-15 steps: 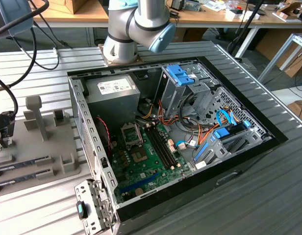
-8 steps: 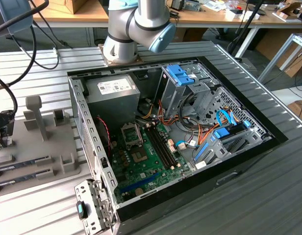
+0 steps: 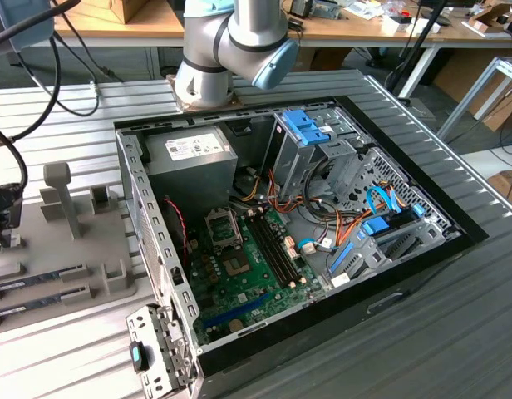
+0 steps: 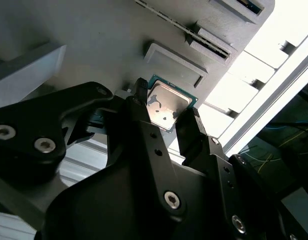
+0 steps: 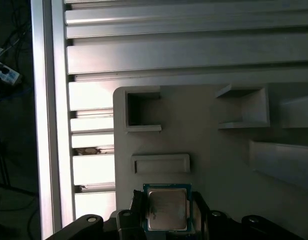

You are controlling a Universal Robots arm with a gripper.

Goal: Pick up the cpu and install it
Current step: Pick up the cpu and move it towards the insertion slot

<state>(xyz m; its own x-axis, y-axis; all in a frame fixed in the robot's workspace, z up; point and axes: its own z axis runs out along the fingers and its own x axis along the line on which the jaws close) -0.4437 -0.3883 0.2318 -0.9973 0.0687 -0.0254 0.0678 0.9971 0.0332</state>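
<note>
At 9 o'clock in the exterior view, your arm's dark tool end (image 3: 2,212) hangs over the grey fixture tray (image 3: 83,243). The tray carries upright posts (image 3: 58,195) and 2 spare memory sticks (image 3: 40,278) lying in slots.

In both wrist views the gripper (image 4: 164,109) is clamped on the cpu (image 4: 166,106). Its 2 black fingers (image 4: 140,97) press opposite edges, just beside a low rectangular block (image 5: 161,163) on the tray. You cannot tell whether the chip is clear of the tray.

At centre, well apart from the cpu, the open computer case (image 3: 389,293) lies on the slatted table (image 3: 455,349). Inside, the grey power supply (image 3: 194,158) sits at 11 o'clock. The socket (image 3: 221,226) is at its 6 o'clock on the green motherboard (image 3: 239,287), with empty memory slots (image 3: 273,241) at the socket's 3 o'clock. Orange cables (image 3: 283,198) and blue-tabbed drive cages (image 3: 306,126) crowd 1 to 3 o'clock. The arm base (image 3: 204,81) stands at 12.
</note>
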